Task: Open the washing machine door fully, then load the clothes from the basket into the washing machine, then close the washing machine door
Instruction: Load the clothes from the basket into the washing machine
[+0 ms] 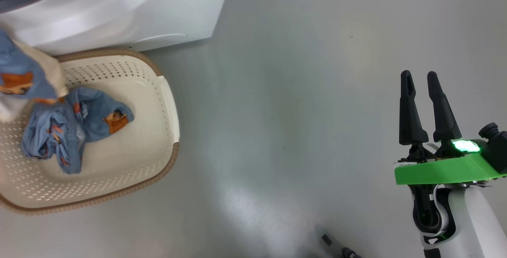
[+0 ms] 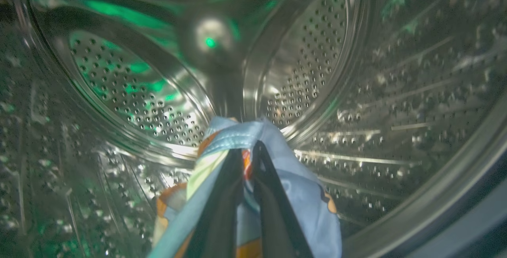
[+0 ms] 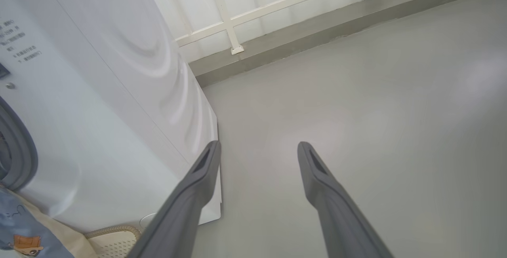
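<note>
While the left end effector [image 2: 247,149] reaches inside the perforated steel drum [image 2: 130,92], its fingers are pinched shut on a light-blue garment [image 2: 301,202], so I judge the loading to be roughly half done. The door must already be open, since the arm is working through the washer's mouth. That held garment is soft blue cloth printed with brown-orange bears. It bunches beneath and around both fingers, above the drum's lower wall.

In the head view a length of the same print with cream-white lining hangs at the far left, over the basket's far corner. This looks like the garment's tail, not yet fully inside.

The second garment [image 1: 75,127] lies crumpled in the left part of the cream basket [image 1: 134,163]. The basket stands on the floor just beside the front of the washing machine [image 1: 130,8].

What remains is to release this piece, fetch the second one and close the door.

Out at the near right, the right end effector [image 1: 419,75] hangs with its fingers spread wide and holds nothing. It is over bare grey floor [image 1: 297,111], well apart from the basket. Its wrist view shows the grey gasket [image 3: 16,147] at the left edge.
</note>
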Robot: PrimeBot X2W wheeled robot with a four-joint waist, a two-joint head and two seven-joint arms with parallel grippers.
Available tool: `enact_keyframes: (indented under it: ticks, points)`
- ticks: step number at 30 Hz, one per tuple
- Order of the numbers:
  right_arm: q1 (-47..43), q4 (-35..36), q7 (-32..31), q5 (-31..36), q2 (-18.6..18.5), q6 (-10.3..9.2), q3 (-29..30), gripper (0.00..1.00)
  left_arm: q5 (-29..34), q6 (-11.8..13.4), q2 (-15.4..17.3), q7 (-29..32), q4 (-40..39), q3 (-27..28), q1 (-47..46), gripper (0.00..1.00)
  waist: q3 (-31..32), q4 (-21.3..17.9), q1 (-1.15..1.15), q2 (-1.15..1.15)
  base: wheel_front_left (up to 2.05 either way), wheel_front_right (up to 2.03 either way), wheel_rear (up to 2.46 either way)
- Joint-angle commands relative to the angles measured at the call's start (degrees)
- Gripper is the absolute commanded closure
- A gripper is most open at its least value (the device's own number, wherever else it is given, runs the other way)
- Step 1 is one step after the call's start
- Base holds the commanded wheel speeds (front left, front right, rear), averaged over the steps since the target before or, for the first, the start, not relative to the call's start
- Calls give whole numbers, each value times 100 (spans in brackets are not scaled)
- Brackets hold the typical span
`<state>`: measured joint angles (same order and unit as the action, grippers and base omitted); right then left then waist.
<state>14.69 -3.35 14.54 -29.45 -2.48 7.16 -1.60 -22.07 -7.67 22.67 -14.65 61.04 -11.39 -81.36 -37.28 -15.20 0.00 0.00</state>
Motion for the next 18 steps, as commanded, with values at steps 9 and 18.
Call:
enact_keyframes:
  ticks: [9, 18]
  points:
    - [-47, 153, 46, -180, -40, 33, -162, 0, 518, 60, 321, -34, -1274, 626, 454, 100, -66, -146, 0, 0, 0, 0, 0]
    - [-74, 138, 46, -216, -40, 33, -195, 0, 679, 32, 294, -34, -382, 502, 368, 0, 29, -141, 0, 0, 0, 0, 0]
